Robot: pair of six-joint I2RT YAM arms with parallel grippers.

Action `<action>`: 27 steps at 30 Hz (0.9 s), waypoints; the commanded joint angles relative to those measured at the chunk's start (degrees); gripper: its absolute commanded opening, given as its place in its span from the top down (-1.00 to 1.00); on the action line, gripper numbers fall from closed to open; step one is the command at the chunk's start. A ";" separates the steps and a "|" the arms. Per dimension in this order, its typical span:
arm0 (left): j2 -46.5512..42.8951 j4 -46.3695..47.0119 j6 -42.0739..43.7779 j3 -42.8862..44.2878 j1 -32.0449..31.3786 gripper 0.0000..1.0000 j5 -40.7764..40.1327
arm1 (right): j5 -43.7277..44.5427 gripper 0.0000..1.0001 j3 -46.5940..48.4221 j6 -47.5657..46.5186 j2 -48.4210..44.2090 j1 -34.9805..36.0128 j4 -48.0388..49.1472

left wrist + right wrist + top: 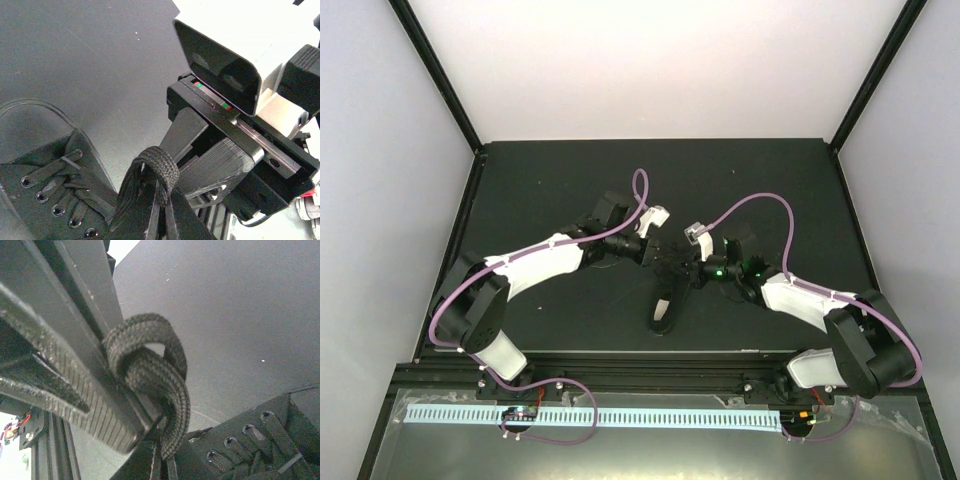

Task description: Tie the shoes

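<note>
The small black shoe (663, 305) lies on the dark table between the two arms, heel towards the near edge. Its eyelets and thin black laces show in the left wrist view (52, 192) and in the right wrist view (260, 447). My left gripper (656, 254) is shut on a lace loop (159, 167) raised above the shoe. My right gripper (688, 264) is shut on a lace loop (150, 365) that stands in front of the left gripper's ribbed fingers (75, 375). The two grippers meet tip to tip over the shoe's tongue end. The sole is hidden.
The black table top (570, 180) is bounded by white walls and black corner posts (440, 80). Purple cables (760, 205) arc over both arms. The right gripper's body and camera housing (225, 55) fill the right of the left wrist view.
</note>
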 commanded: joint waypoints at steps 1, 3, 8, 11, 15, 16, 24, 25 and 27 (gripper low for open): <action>-2.48 -0.64 2.29 0.05 2.00 0.90 -0.33 | 2.29 0.97 -0.76 0.28 -0.71 -0.10 2.53; -2.59 -0.86 3.11 -0.37 3.32 0.76 -0.12 | 2.19 0.97 -1.08 0.55 -1.18 -0.18 2.46; -3.55 -5.78 8.79 0.12 4.53 0.25 -3.04 | 1.88 0.97 -1.43 1.93 -1.29 -0.18 2.59; -6.22 -9.80 12.43 -0.56 4.81 -0.04 -9.72 | 1.88 0.97 -1.32 3.07 -1.33 -0.19 2.57; -13.55 -9.79 16.06 -5.95 4.58 -0.23 -18.94 | 1.77 0.97 -0.70 4.72 -1.59 -0.19 1.74; -16.30 -6.87 16.56 -8.92 4.32 -0.22 -19.03 | 1.78 0.97 -0.39 5.08 -1.66 -0.19 1.27; -22.10 17.15 15.15 -23.47 -1.52 0.10 -12.54 | 0.83 0.97 0.78 8.30 -1.26 -0.30 0.48; -20.38 16.79 15.35 -22.42 -2.29 0.16 -12.69 | 0.89 0.97 0.79 8.60 -1.18 -0.28 0.42; -16.64 16.62 15.99 -20.53 -3.87 0.24 -13.30 | 0.99 0.97 0.83 8.86 -1.20 -0.27 0.35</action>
